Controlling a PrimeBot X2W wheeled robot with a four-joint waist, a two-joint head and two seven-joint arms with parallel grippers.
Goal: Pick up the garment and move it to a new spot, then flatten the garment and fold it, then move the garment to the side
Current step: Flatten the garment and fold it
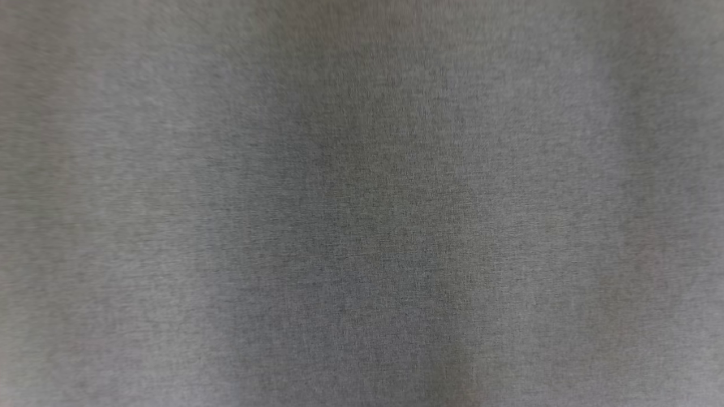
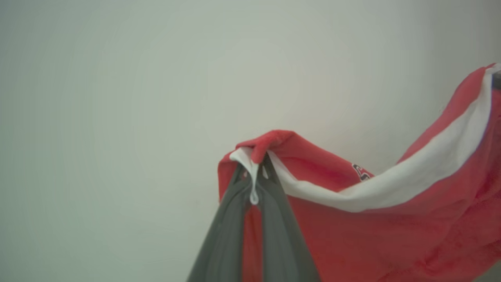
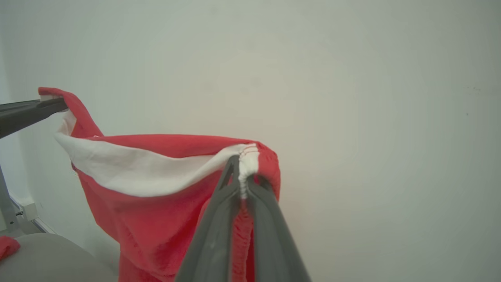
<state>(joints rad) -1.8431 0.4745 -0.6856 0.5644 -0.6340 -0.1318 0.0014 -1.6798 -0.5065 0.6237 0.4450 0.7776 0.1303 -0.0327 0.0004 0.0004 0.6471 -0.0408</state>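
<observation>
The garment (image 2: pixel 391 219) is red fleece with a white band along its top edge, and it hangs stretched in the air between my two grippers. My left gripper (image 2: pixel 254 164) is shut on one upper corner of the garment, red and white cloth bunched between its dark fingers. My right gripper (image 3: pixel 244 164) is shut on the other upper corner of the garment (image 3: pixel 156 203), at the white seam. In the right wrist view the left gripper's fingers (image 3: pixel 31 111) reach in from the left edge, gripping the far corner. The cloth sags between both grips.
A pale plain wall (image 3: pixel 352 117) stands behind the lifted garment. The grey fabric tabletop (image 1: pixel 362 203) spreads under the head camera. At the right wrist view's lower left are the grey table's rim (image 3: pixel 47 258), a metal frame leg (image 3: pixel 6 203) and a red scrap (image 3: pixel 8 246).
</observation>
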